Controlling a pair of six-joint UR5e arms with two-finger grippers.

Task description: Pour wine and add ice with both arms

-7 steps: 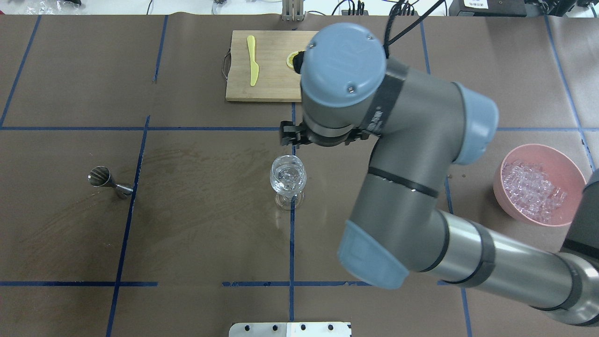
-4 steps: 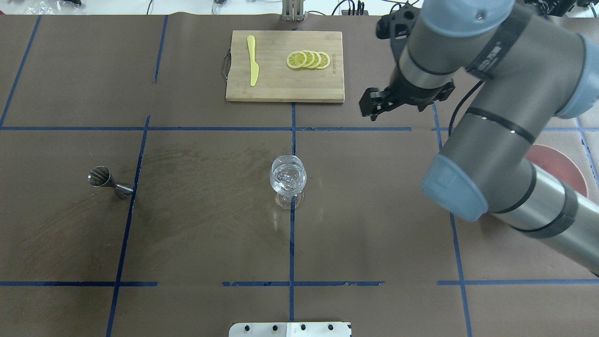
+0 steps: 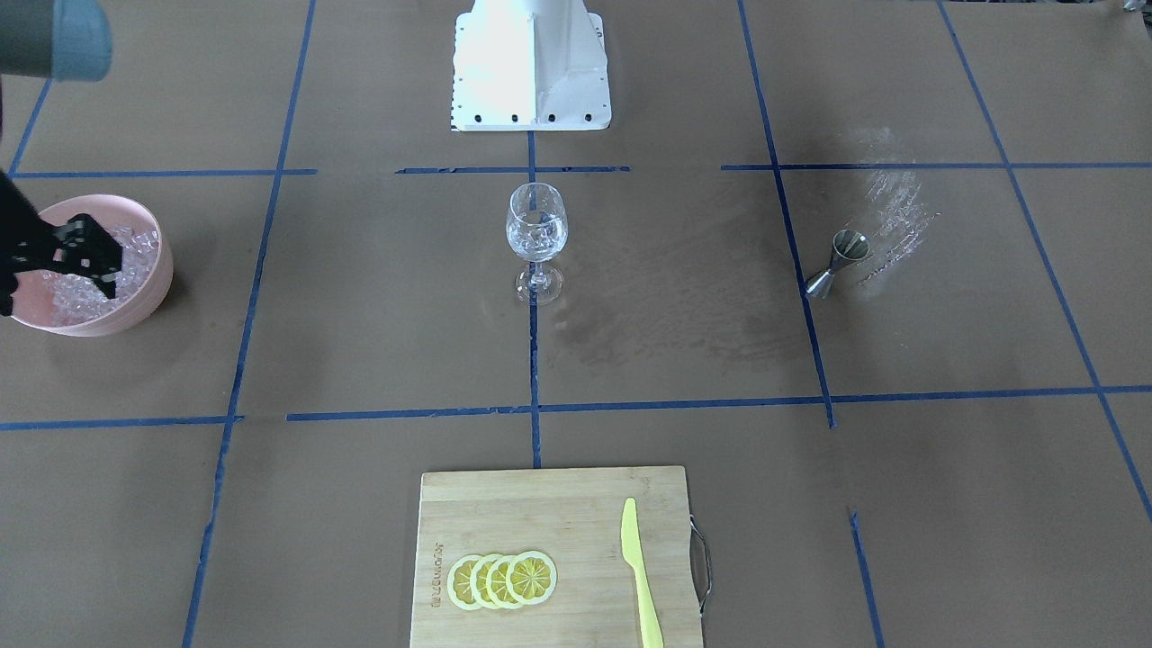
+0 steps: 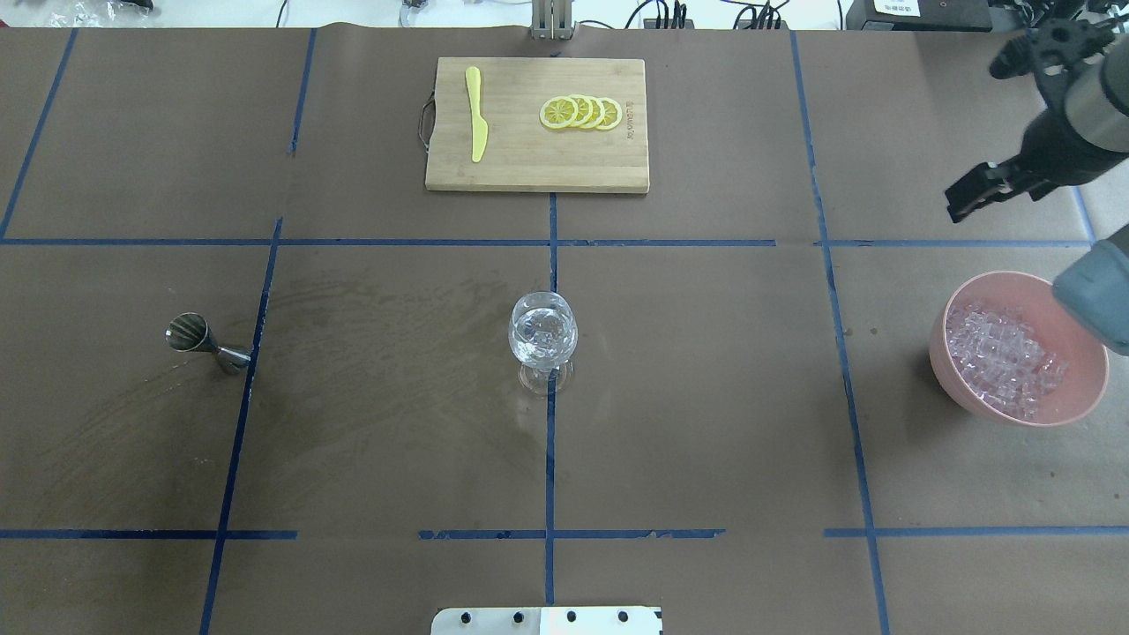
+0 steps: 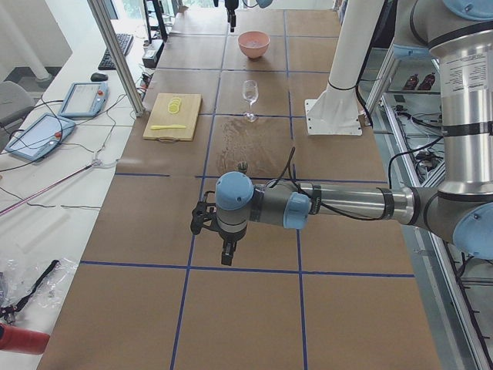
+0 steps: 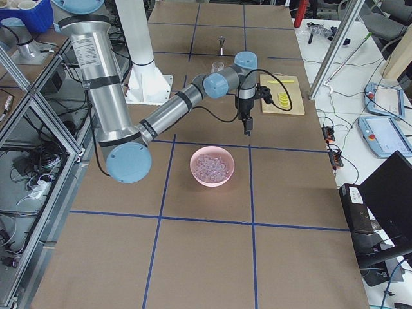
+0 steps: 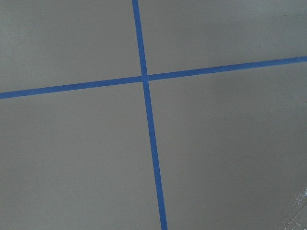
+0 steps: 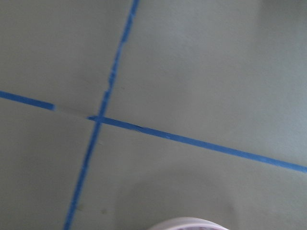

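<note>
**Where the ice lies: bowl at right, glass at centre**

As one reads across the brown-papered table (image 4: 706, 397) from the robot's left, the left gripper (image 5: 225, 253) comes first. It hangs fingers-down above the table's left end, well apart from everything else, and only a side view shows it, so I cannot tell whether its fingers are spread or closed. Next a steel jigger (image 4: 207, 342) stands upright. At the centre a wine glass (image 4: 542, 335) stands upright with clear, glossy pieces in its bowl. Beyond it sits a cutting board (image 4: 529, 168) bearing a yellow knife (image 4: 476, 115) and overlapping lemon slices (image 4: 582, 113). Further right the right gripper (image 4: 963, 201) hangs raised, fingers apart with nothing between them, near the far side of the pink bowl (image 4: 957, 388) but not touching it. The ice (image 4: 1001, 357) fills that bowl – a heap of small translucent cubes.
</note>
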